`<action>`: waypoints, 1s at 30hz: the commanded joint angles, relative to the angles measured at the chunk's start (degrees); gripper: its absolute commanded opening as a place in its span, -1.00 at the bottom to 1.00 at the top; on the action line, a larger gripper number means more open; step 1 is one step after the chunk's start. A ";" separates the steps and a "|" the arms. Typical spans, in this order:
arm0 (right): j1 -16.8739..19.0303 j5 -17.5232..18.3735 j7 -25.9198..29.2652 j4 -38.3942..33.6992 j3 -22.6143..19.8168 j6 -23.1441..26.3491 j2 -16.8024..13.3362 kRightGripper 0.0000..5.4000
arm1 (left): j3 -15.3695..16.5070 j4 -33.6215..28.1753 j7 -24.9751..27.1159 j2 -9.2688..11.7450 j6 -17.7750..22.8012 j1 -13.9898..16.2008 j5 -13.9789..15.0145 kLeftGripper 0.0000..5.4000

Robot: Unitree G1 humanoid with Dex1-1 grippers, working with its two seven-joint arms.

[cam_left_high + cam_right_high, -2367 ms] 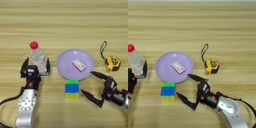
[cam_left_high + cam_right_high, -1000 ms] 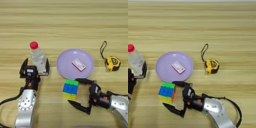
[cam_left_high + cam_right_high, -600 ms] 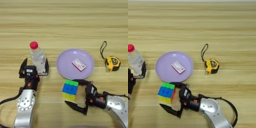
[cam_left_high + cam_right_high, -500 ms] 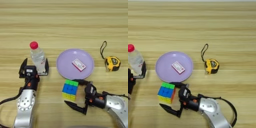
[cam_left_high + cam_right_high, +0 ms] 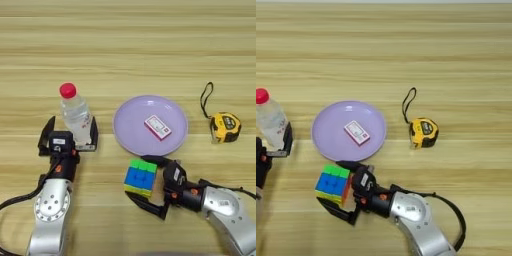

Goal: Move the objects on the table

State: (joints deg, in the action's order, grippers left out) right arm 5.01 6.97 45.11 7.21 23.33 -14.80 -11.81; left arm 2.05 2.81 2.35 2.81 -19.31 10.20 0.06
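Two grippers work the table (image 5: 125,50): the left gripper (image 5: 70,137) brackets the bottle (image 5: 75,114), fingers wide; the right gripper (image 5: 145,185), spread around the puzzle cube (image 5: 140,177) just below the lilac plate (image 5: 127,135), has slid leftward since earlier. The tape measure (image 5: 224,127) lies well apart.

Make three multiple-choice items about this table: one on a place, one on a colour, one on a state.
1. Where is the red-and-white box?
A. on the lilac plate
B. beside the tape measure
C. under the puzzle cube

2. What colour is the bottle cap?
A. blue
B. red
C. white

3. How is the right pincer?
A. shut, empty
B. open around the cube
C. holding the tape measure

Answers: 1 A, the box lies inside the plate. 2 B, the cap is red. 3 B, one finger shows on each side of the cube. The left pincer brackets the bottle.
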 commanded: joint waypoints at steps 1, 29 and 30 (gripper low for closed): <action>-0.33 0.02 -0.46 0.11 -0.25 0.15 0.26 0.60 | -0.15 -0.10 -0.40 -0.29 0.75 -0.45 -0.27 1.00; -14.55 -0.10 -16.61 -4.76 -7.98 9.33 7.41 0.23 | -0.29 1.97 -0.77 -0.49 0.02 -1.23 -0.12 1.00; -16.01 -0.63 -17.31 -2.66 -7.92 9.04 8.11 0.23 | -0.27 1.95 -0.78 -0.48 -0.02 -1.22 -0.14 1.00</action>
State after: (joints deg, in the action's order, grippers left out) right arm -7.77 7.84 29.33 0.81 15.82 -5.79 -5.36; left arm 1.79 4.48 1.70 2.39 -19.38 9.61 0.09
